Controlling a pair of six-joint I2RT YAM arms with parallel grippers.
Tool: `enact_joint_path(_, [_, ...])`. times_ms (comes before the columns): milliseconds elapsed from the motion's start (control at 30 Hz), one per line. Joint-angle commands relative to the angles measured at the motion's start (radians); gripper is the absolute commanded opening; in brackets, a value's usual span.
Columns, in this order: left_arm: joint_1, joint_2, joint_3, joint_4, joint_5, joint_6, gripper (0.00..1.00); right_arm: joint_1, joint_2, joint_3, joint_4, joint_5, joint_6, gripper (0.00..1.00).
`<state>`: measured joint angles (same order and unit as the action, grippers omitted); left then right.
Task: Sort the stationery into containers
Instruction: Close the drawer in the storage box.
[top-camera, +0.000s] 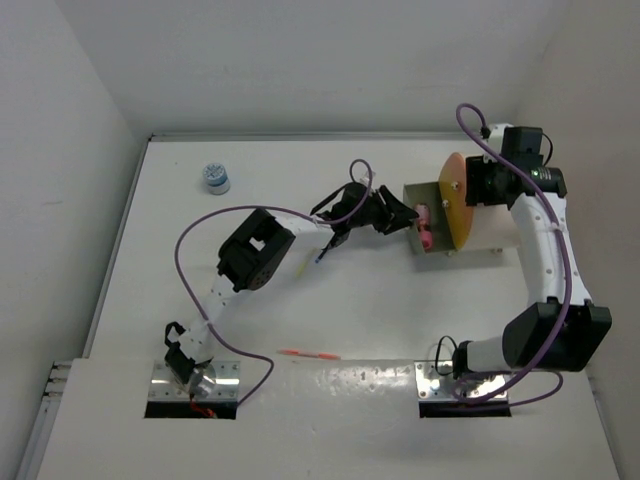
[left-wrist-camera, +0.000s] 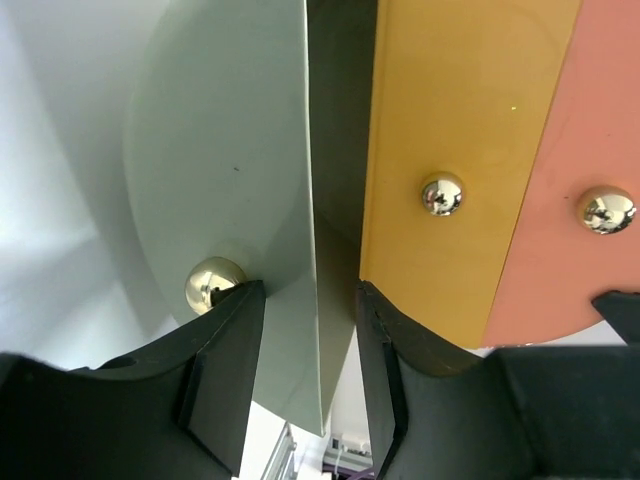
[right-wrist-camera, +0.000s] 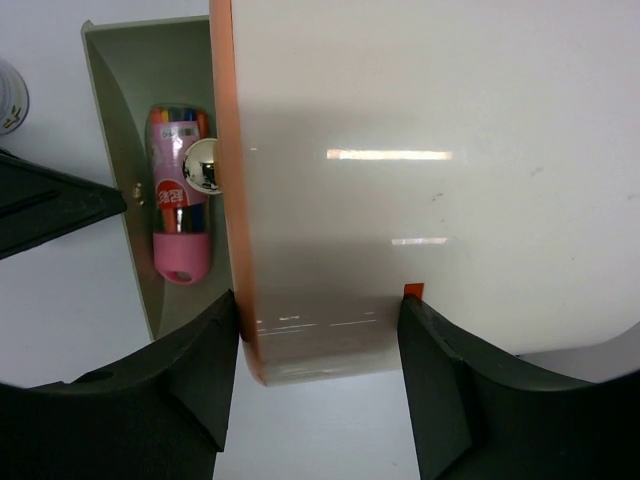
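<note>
**Overhead view.** The container (top-camera: 485, 238), a cream drum, sits right of centre. Its drawer (top-camera: 412, 243) is drawn out to the left, and a pink pen pack (top-camera: 424, 226) lies inside. The orange front disc (top-camera: 455, 200) stands on edge. The left gripper (top-camera: 400, 215) is at the drawer's open end, and the right gripper (top-camera: 478, 182) is at the drum's upper end. A red pen (top-camera: 310, 354) lies loose at lower centre, well apart from the drum. A patterned cylinder (top-camera: 215, 178) stands upright at upper left.

Judgement: the pen is light, thin and smooth, and liable to roll; take it across the barrel at mid-length. The cylinder looks rigid and round; take it across its sides.

**Left wrist view.** The left gripper (left-wrist-camera: 308, 300) has its jaws parted, straddling the edge of a thin grey-green panel (left-wrist-camera: 240, 150). A gap shows on the right side, so nothing is held. A yellow disc (left-wrist-camera: 460, 100) and a salmon disc (left-wrist-camera: 595, 110) fill the upper right. Each carries a polished metal knob (left-wrist-camera: 441, 194), hard, glossy and probably slippery.

**Right wrist view.** The right gripper (right-wrist-camera: 318, 305) bears on the container (right-wrist-camera: 420, 150) from both sides and appears clamped on it. The cream shell is glossy and stiff, with an orange rim. At upper left the drawer (right-wrist-camera: 125, 110) holds the pen pack (right-wrist-camera: 180, 245), a smooth, rounded plastic case.
</note>
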<state>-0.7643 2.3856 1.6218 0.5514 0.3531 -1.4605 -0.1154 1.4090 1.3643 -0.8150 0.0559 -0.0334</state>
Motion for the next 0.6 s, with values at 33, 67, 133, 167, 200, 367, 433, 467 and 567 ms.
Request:
enact_joint_path(33, [-0.035, 0.027, 0.062, 0.145, -0.002, -0.021, 0.48, 0.008, 0.107, -0.096, -0.246, -0.028, -0.029, 0.44])
enact_joint_path(67, [-0.036, 0.030, 0.062, 0.159, -0.002, -0.008, 0.48, 0.008, 0.108, -0.096, -0.248, -0.031, -0.036, 0.43])
enact_joint_path(133, [-0.038, 0.026, 0.059, 0.177, -0.011, 0.018, 0.48, 0.008, 0.107, -0.097, -0.245, -0.033, -0.043, 0.42])
enact_joint_path(167, [-0.038, 0.023, 0.056, 0.168, -0.017, 0.035, 0.48, 0.005, 0.107, -0.096, -0.246, -0.033, -0.054, 0.41])
enact_joint_path(200, [-0.036, 0.020, 0.053, 0.163, -0.026, 0.038, 0.48, 0.005, 0.108, -0.096, -0.245, -0.027, -0.060, 0.41])
enact_joint_path(367, [-0.026, 0.020, 0.061, 0.171, -0.036, 0.072, 0.48, -0.006, 0.125, -0.082, -0.240, -0.025, -0.091, 0.38])
enact_joint_path(433, [-0.018, 0.044, 0.113, 0.151, -0.025, 0.113, 0.47, -0.007, 0.131, -0.080, -0.240, -0.028, -0.097, 0.38])
enact_joint_path(467, [-0.015, 0.056, 0.136, 0.128, -0.014, 0.136, 0.47, -0.007, 0.133, -0.080, -0.240, -0.028, -0.097, 0.38])
enact_joint_path(567, [-0.010, 0.086, 0.167, 0.120, -0.005, 0.183, 0.46, -0.007, 0.133, -0.079, -0.245, -0.033, -0.102, 0.37])
